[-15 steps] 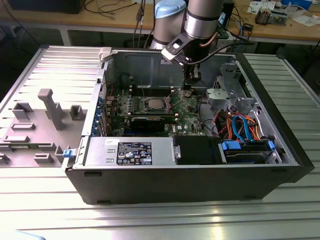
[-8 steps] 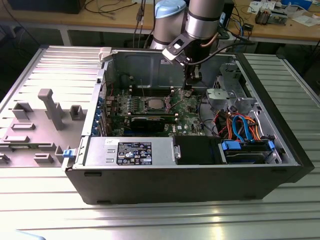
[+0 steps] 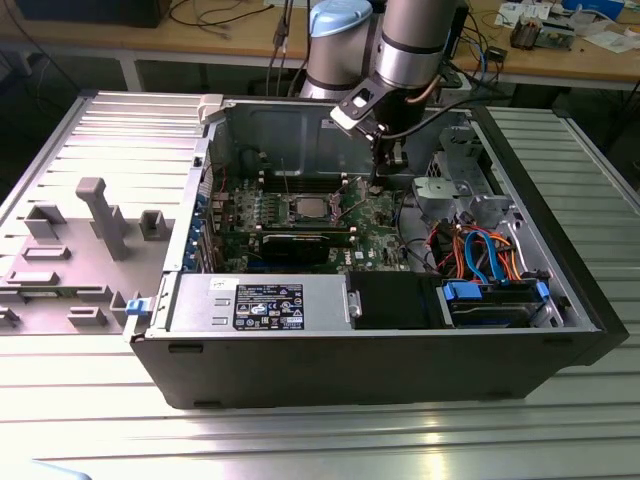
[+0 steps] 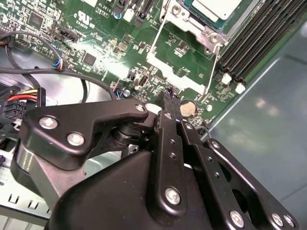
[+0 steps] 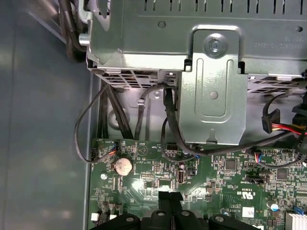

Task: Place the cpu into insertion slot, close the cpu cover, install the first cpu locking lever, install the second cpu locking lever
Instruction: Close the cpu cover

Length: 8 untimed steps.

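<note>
The cpu (image 4: 217, 6) lies silvery in the insertion slot (image 3: 305, 208) on the green board. The cpu cover (image 4: 188, 25), a silver frame, stands open beside the chip. A thin wire locking lever (image 4: 213, 64) stands up at the socket's side. My gripper (image 4: 167, 98) hangs over the board a short way from the socket, on the exterior view's right of it, near a coin battery (image 4: 187, 109). Its fingers are shut with nothing between them. In the first wrist view the gripper (image 5: 170, 197) tips hover just above the board. In the exterior view the gripper (image 3: 377, 183) points down inside the case.
The open computer case (image 3: 560, 330) lies on a ribbed metal table. A grey metal drive cage (image 5: 211, 72) and bundled cables (image 5: 170, 124) stand close beside the gripper. Black memory slots (image 4: 249, 40) flank the socket. A power supply (image 3: 260, 303) sits at the case's front.
</note>
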Available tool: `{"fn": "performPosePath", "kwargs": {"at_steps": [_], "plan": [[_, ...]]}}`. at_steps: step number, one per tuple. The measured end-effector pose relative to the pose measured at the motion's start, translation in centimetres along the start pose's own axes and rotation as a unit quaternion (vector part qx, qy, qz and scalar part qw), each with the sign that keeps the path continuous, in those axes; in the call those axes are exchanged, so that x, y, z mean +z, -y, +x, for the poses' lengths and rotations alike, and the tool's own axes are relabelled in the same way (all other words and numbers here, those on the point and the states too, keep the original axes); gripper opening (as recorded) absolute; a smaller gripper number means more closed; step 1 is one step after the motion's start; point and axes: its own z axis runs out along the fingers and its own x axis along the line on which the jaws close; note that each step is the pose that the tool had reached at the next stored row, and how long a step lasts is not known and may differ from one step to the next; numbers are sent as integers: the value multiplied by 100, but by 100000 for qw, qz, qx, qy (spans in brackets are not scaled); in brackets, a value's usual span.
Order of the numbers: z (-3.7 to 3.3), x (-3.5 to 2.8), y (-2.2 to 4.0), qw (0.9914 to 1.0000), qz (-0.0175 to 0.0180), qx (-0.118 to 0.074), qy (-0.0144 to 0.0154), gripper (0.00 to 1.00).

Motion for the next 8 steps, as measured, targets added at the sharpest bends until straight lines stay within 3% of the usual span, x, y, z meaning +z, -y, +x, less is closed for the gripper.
{"fn": "performPosePath", "kwargs": {"at_steps": [4, 8], "plan": [[-2, 80, -1, 100000, 2, 0, 8, 11], [1, 94, 56, 100000, 0, -2, -20, 11]]}}
